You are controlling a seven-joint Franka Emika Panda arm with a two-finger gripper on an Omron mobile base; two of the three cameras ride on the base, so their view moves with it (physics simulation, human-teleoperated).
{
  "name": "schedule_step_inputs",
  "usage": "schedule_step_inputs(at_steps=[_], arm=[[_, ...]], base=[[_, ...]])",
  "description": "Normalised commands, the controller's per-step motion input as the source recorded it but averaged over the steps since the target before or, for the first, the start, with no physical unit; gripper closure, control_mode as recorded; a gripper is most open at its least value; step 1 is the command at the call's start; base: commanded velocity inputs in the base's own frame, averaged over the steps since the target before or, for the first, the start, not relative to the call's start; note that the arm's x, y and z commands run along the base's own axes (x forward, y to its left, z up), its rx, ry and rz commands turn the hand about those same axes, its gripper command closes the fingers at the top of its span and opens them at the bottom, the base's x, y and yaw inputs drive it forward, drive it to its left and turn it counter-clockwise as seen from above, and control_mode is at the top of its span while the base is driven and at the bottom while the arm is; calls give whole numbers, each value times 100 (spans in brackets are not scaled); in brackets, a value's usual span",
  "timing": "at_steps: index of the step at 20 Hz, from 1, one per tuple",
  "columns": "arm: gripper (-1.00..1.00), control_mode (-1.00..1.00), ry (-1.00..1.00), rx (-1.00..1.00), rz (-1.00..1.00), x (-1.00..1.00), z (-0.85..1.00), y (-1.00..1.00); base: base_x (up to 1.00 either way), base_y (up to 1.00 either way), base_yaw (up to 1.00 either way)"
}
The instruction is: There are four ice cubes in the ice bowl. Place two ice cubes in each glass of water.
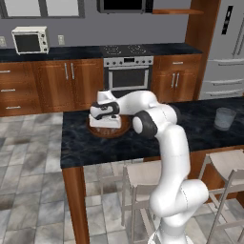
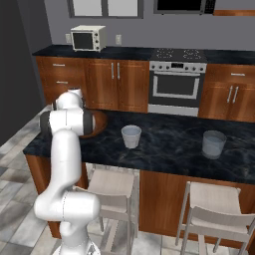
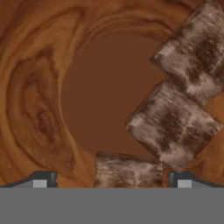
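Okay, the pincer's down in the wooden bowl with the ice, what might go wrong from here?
1. The open pincer straddles one ice cube, but a second cube lies close beside it; closing might nudge or catch it too.
2. Two cubes touch corner to corner, so lifting one could drag another.
3. The hand sits low inside the ice bowl, so a sideways move might push it along the counter.

arm (image 2: 67, 149): bent over ice bowl (image 2: 98, 124) | two glasses (image 2: 131, 136) (image 2: 214, 144): upright on counter (image 2: 169, 144), well apart
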Motion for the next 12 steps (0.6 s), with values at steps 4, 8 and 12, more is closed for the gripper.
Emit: schedule_step_inputs(at_steps=[4, 8, 12], arm=[[-100, -100, 0, 0, 1, 14, -16, 8], [-100, -100, 0, 0, 0, 3, -25, 0], [100, -100, 0, 0, 0, 0, -28, 0]], base=[[0, 0, 0], [0, 0, 0], [0, 0, 0]])
